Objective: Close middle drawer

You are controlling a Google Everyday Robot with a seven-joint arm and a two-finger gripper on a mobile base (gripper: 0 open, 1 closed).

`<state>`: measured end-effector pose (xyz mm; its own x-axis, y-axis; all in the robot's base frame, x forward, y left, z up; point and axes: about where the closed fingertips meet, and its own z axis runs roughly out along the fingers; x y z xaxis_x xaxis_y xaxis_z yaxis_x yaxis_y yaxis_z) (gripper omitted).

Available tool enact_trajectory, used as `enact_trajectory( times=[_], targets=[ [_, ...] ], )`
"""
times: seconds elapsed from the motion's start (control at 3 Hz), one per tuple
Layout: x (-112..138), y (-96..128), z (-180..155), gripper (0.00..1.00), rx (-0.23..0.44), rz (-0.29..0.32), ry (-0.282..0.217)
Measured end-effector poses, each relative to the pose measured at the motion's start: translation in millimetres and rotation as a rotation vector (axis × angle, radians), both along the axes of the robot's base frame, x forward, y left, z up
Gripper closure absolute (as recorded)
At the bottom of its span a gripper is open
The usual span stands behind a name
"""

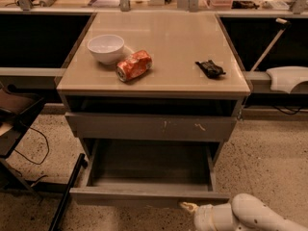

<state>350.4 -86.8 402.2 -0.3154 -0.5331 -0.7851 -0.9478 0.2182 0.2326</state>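
Observation:
The middle drawer [139, 197] is pulled far out from the cabinet at the bottom centre of the camera view. Its smooth grey inside [149, 165] holds nothing, and its plain front panel faces me. Above it is the drawer front with pale scratch marks [154, 127]. My gripper [186, 207] is at the bottom right, on the end of a white arm [245, 215]. Its tip is right at the lower edge of the middle drawer's front panel, right of centre.
On the cabinet top [192, 37] are a white bowl [106, 48], a crushed orange can [134, 65] and a small black object [210, 68]. A dark chair [14, 114] and a black pole [65, 196] stand on the speckled floor at left. White equipment [288, 78] is at right.

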Motion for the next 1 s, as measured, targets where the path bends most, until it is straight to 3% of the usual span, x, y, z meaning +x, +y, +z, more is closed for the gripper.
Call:
enact_trajectory(
  times=[0.33, 0.67, 1.0],
  targets=[
    [25, 4, 13, 0.00, 0.029, 0.006, -0.039],
    [25, 4, 13, 0.00, 0.029, 0.007, -0.039],
    [68, 18, 23, 0.00, 0.075, 0.010, -0.073]
  ],
)
